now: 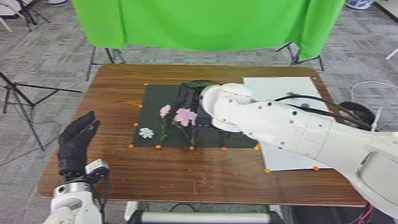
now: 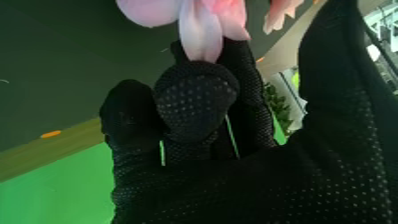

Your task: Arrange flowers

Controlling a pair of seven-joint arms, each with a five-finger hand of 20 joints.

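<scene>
There are two pink flowers (image 1: 185,116) and one white flower (image 1: 146,132), three blooms altogether, plus one dark mat (image 1: 158,95), one white sheet (image 1: 280,84), one green cloth (image 1: 209,25) and one surface (image 1: 178,175).

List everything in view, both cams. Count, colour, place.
Pink flowers: two, pink, on dark sheet by right hand
White flower: one, white, dark sheet's near left corner
Greenery: some, green, on dark sheet
Dark sheet: one, table middle
White sheet: one, table's right
Orange markers: several, along sheet edges
Table: one, brown
Cloth: one, green, beyond table
Arms: two, white
Left hand: black, table's left edge
Right hand: black, over dark sheet
</scene>
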